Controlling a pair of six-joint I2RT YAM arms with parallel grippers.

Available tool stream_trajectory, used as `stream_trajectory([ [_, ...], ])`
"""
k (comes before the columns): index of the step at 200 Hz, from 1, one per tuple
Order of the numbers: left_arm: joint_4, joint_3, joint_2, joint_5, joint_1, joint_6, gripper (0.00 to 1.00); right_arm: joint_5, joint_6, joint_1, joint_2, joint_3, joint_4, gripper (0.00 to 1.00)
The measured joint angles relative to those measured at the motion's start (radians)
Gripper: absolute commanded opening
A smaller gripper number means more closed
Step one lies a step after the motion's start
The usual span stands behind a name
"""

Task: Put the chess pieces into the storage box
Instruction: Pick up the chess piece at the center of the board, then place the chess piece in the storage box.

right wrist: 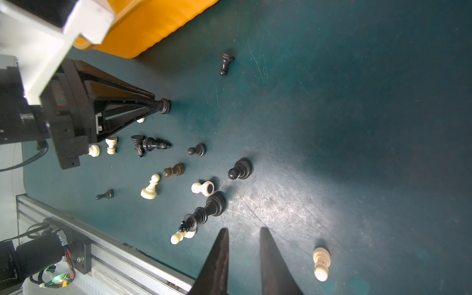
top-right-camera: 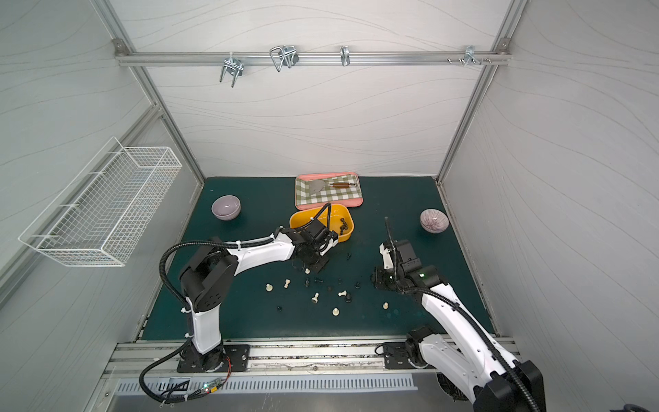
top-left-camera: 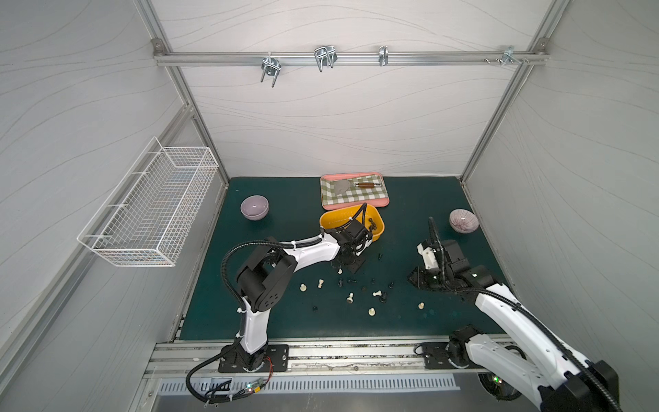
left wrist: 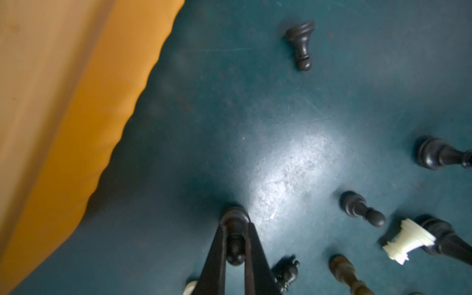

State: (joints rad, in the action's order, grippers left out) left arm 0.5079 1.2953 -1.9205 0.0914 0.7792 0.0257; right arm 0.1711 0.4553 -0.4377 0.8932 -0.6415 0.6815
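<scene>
Pinching black pawn (left wrist: pixel 234 241) in left gripper (left wrist: pixel 235 226), storage box (left wrist: pixel 76 127) nearby

We see soft, even light in both top views. In the wrist views glare whitens the green mat (left wrist: pixel 293 166); the storage box (left wrist: pixel 76 115) looks blurred.

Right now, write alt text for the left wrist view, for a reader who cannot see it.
The left end effector is shut on a black pawn over the green mat, beside the yellow-orange storage box. More chess pieces are scattered nearby, mostly dark, one a cream rook.
</scene>
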Motion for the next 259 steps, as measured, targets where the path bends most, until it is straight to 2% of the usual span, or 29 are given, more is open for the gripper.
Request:
stream_trajectory([
  [104, 0.049, 0.127, 0.080, 0.071, -0.019, -0.003, 0.07, -0.003, 0.001, -0.015, 0.000, -0.006, 0.002, 0.24],
  [199, 0.090, 0.216, 0.100, 0.093, -0.225, -0.027, 0.08, -0.004, -0.011, -0.027, 0.010, -0.082, 0.043, 0.24],
  [259, 0.167, 0.386, 0.011, 0.048, -0.310, 0.003, 0.09, -0.038, 0.007, -0.049, -0.011, -0.082, 0.052, 0.24],
])
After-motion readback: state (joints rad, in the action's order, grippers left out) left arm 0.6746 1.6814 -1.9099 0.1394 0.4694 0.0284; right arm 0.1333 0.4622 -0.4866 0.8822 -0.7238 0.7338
